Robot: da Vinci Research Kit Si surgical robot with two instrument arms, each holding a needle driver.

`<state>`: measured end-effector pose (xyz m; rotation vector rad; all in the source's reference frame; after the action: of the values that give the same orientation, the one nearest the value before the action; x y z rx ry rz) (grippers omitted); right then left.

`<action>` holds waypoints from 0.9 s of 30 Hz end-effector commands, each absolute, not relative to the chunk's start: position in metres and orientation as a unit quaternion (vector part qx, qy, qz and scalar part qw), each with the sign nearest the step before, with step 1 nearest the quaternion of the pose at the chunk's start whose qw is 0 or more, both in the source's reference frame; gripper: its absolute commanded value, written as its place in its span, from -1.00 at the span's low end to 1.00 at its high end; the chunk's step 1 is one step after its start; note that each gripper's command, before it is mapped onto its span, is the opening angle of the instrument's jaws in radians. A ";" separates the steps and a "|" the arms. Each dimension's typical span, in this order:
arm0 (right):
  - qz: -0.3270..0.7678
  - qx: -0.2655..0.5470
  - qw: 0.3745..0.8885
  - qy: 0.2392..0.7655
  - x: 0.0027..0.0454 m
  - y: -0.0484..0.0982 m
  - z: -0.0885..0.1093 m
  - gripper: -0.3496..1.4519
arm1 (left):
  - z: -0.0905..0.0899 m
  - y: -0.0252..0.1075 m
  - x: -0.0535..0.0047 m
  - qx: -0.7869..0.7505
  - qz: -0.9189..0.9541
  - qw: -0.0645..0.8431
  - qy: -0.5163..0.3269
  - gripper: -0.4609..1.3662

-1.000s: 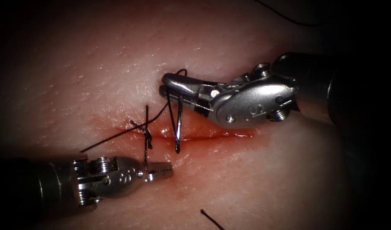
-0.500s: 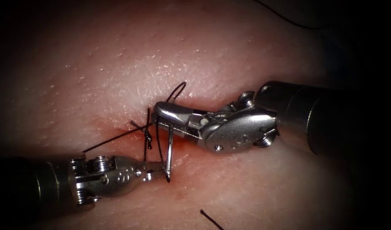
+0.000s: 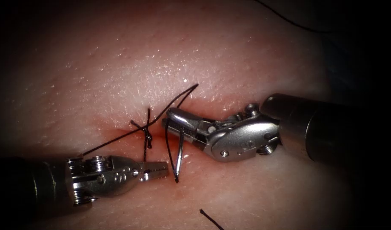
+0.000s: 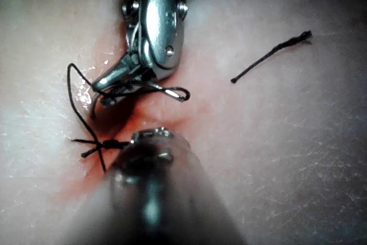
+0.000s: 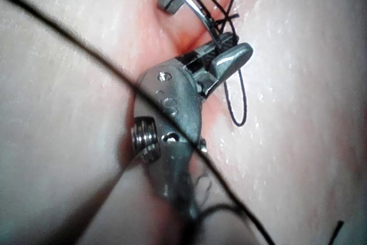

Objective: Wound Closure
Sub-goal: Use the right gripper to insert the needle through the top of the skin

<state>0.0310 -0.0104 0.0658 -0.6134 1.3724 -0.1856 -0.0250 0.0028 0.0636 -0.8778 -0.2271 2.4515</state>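
Over the cut [image 3: 191,135], just right of the tied knot [image 3: 149,138], I have the right tool [image 3: 173,122] with its jaws clamped on the needle [image 3: 178,154] near the upper end of its curve. The needle hangs down from those jaws across the cut, and its thread end hangs at the near side. Against the pictures from a second ago, I have brought this tool and needle down from above the cut to the near edge.

Thread [image 3: 178,99] runs from the needle in a loop above the right tool and trails away past the knot to the left. A cut end of thread [image 3: 210,218] lies loose on the tissue, well apart from the work.

My left tool [image 3: 161,170] sits just left of the needle's thread end, touching nothing I can confirm. Its jaws look closed and empty.

Judgement: I am placing the needle for the stitch next to the finished knot. The next move calls for a firm grip high on the curve, rotation along that curve, and the left tool ready near the point.

Red fluid [image 3: 195,130] marks the cut line.
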 end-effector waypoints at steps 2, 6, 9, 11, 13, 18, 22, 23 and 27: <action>-0.085 -0.273 0.731 0.620 0.0313 -0.011 0.066 -1.00 | 0.064 0.003 -0.0252 -0.325 0.905 0.260 -0.088 -0.88; -0.085 -0.272 0.732 0.619 0.0314 -0.010 0.066 -1.00 | 0.064 0.003 -0.0254 -0.326 0.904 0.261 -0.087 -0.88; -0.074 -0.272 0.730 0.623 0.0313 -0.009 0.064 -1.00 | 0.064 0.003 -0.0255 -0.331 0.903 0.262 -0.084 -0.88; -0.066 -0.268 0.728 0.627 0.0313 -0.008 0.062 -1.00 | 0.064 0.003 -0.0254 -0.337 0.900 0.263 -0.080 -0.88; -0.072 -0.271 0.727 0.627 0.0314 -0.006 0.061 -1.00 | 0.065 0.004 -0.0254 -0.340 0.899 0.265 -0.081 -0.88; -0.079 -0.277 0.721 0.630 0.0313 -0.003 0.058 -1.00 | 0.066 0.004 -0.0256 -0.342 0.896 0.270 -0.082 -0.88; -0.073 -0.273 0.718 0.636 0.0313 -0.002 0.057 -1.00 | 0.067 0.004 -0.0257 -0.344 0.895 0.273 -0.082 -0.88; -0.072 -0.274 0.717 0.637 0.0313 -0.002 0.057 -1.00 | 0.067 0.004 -0.0257 -0.345 0.894 0.273 -0.081 -0.88; -0.070 -0.272 0.719 0.636 0.0314 -0.001 0.057 -1.00 | 0.069 0.004 -0.0255 -0.344 0.893 0.279 -0.085 -0.88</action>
<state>0.0313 -0.0007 0.0566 -0.5995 1.4077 -0.1560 -0.0253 0.0036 0.0692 -0.9230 -0.2185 2.3945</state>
